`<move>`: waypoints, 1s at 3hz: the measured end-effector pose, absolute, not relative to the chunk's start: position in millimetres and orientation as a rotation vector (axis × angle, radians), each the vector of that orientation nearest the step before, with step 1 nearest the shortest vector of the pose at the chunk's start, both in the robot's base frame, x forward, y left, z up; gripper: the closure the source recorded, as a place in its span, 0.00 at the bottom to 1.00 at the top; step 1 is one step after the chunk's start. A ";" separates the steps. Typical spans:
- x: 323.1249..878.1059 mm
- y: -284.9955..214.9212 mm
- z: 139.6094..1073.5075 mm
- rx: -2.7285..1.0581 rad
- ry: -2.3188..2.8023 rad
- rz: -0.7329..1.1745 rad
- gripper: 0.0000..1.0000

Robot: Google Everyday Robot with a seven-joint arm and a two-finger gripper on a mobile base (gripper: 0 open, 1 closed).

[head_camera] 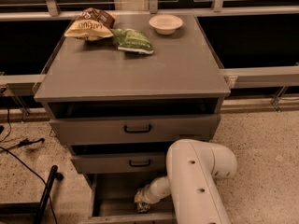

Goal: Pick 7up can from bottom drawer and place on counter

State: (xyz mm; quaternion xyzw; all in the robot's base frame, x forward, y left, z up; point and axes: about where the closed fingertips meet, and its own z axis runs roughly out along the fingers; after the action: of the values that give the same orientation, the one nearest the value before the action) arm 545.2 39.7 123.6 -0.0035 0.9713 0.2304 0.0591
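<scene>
The bottom drawer (pixel 114 190) is pulled open below the two upper drawers, and its grey floor shows. My white arm (pixel 196 181) bends down into it from the right. My gripper (pixel 141 202) is low inside the drawer near its front middle. The 7up can does not show plainly; a small dark shape sits right at the gripper's tip and I cannot tell whether it is the can. The counter (pixel 135 73) is the flat grey top of the cabinet, and its front half is bare.
On the back of the counter lie a brown snack bag (pixel 91 24), a green snack bag (pixel 133 40) and a white bowl (pixel 166 23). The top drawer (pixel 138 129) and middle drawer (pixel 139 163) stand slightly open. A black pole (pixel 46 195) and cables lie on the floor at left.
</scene>
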 end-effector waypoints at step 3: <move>544.2 40.4 124.4 -0.012 2.942 0.699 1.00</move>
State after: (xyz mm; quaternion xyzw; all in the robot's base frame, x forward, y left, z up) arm 544.2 40.4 124.4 -0.0039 0.9712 0.2307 0.0589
